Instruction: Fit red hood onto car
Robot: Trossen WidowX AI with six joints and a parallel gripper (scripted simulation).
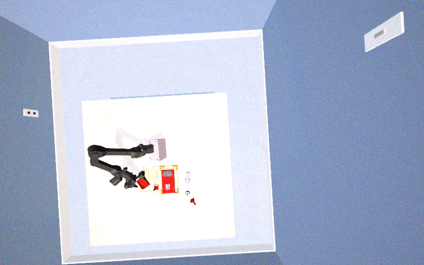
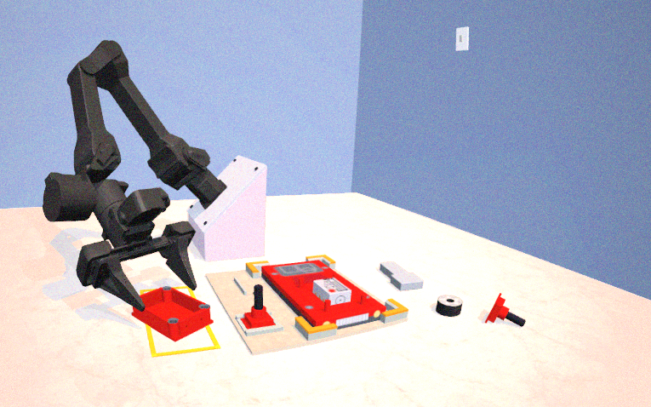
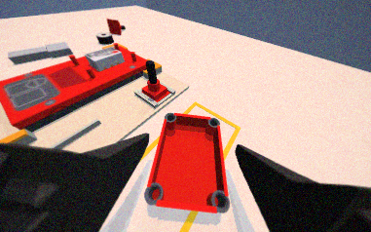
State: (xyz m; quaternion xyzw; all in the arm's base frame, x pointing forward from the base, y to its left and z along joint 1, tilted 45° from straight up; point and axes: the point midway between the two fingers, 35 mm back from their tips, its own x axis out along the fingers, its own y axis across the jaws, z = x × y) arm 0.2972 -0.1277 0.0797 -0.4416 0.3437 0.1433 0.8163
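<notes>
The red hood (image 1: 143, 183) (image 2: 191, 322) (image 3: 189, 166) lies with its hollow side up, its four corner holes facing up, turned at an angle across the yellow outline (image 2: 184, 352) (image 3: 217, 115). My gripper (image 2: 167, 298) (image 3: 192, 142) is wide open and empty, low over the hood, with one finger to each side in the wrist view. Whether a finger touches the hood cannot be told. The red chassis (image 1: 168, 180) (image 2: 288, 288) (image 3: 67, 78) sits in the jig (image 2: 315, 330), with the grey engine block (image 2: 332, 291) (image 3: 105, 59) on its deck among upright pegs (image 2: 327, 305) (image 3: 73, 60).
A red piece with an upright black handle (image 2: 258, 313) (image 3: 154, 88) stands between hood and chassis. Beyond the chassis lie a grey stepped block (image 2: 401, 276) (image 3: 40, 53), a black ring (image 2: 448, 306) (image 3: 104, 38) and a tipped red piece with black handle (image 2: 499, 311) (image 3: 114, 26).
</notes>
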